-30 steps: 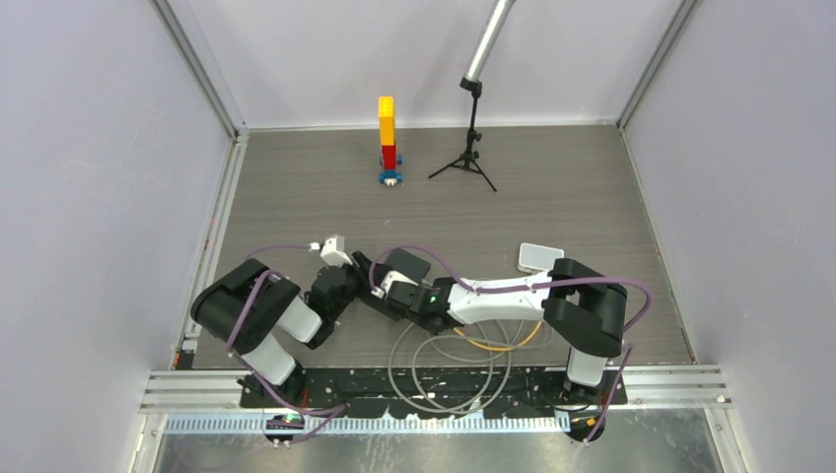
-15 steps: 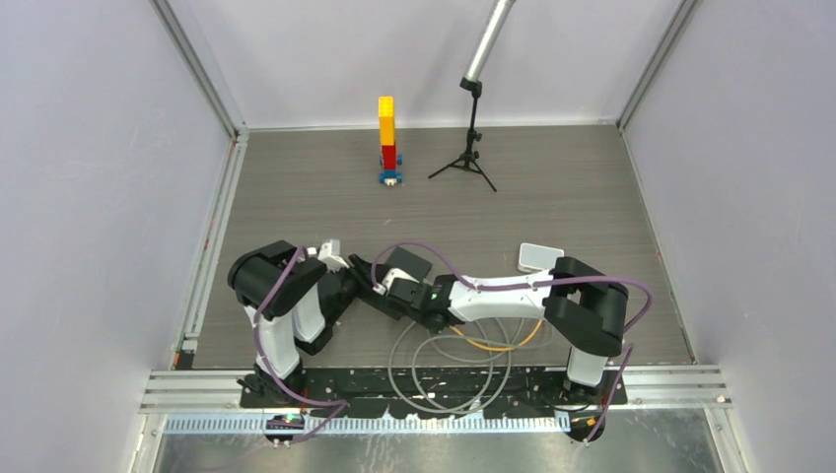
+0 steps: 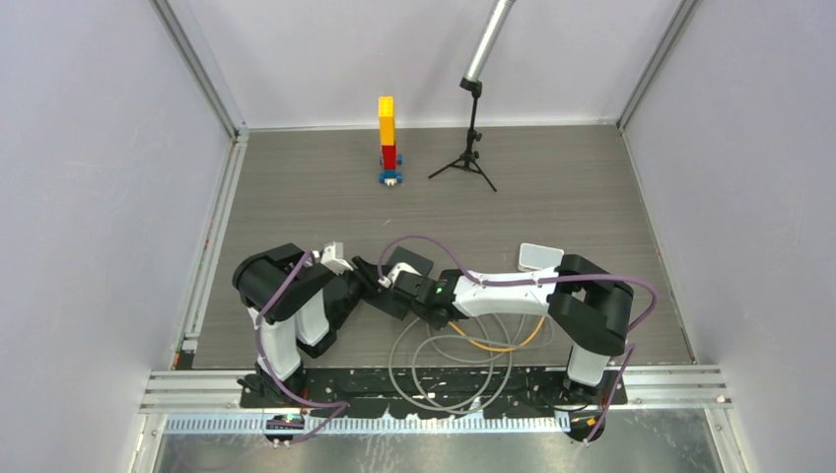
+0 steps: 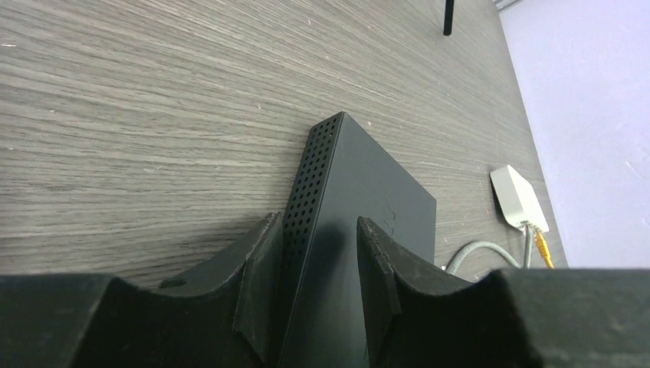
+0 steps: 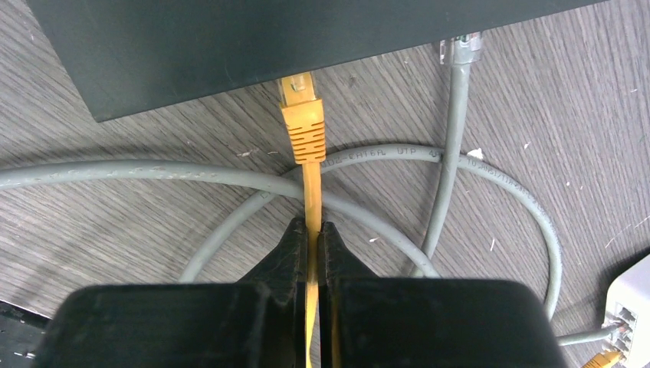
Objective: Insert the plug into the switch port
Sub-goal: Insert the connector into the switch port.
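My right gripper (image 5: pixel 312 226) pinches the cable (image 5: pixel 310 184) behind the plug (image 5: pixel 300 115), whose tip is at the box (image 5: pixel 230 46) edge. My left gripper (image 4: pixel 316 226) clamps the box. The cable looks limp, so I'd hold nearer the stiff boot.

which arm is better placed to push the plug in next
Right. The right pincer is shut on the orange cable, the plug already at the black box edge. The left pincer is clamped around that box.
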`<control>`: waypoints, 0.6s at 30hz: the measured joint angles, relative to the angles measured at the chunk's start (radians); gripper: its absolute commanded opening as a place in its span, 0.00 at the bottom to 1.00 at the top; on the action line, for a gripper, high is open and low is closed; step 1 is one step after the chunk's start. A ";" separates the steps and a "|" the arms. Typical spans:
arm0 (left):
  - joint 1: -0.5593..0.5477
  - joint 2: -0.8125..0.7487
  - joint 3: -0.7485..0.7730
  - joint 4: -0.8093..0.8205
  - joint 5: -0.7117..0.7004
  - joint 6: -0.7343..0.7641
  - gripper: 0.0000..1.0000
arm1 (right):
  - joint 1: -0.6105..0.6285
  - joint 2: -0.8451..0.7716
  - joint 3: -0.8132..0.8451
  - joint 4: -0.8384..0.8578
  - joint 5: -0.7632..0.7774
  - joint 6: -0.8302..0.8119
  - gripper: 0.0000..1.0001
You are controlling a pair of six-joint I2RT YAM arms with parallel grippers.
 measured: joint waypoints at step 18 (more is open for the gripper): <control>-0.087 -0.052 -0.032 -0.011 -0.117 -0.035 0.51 | -0.022 -0.042 -0.045 0.011 -0.013 -0.005 0.00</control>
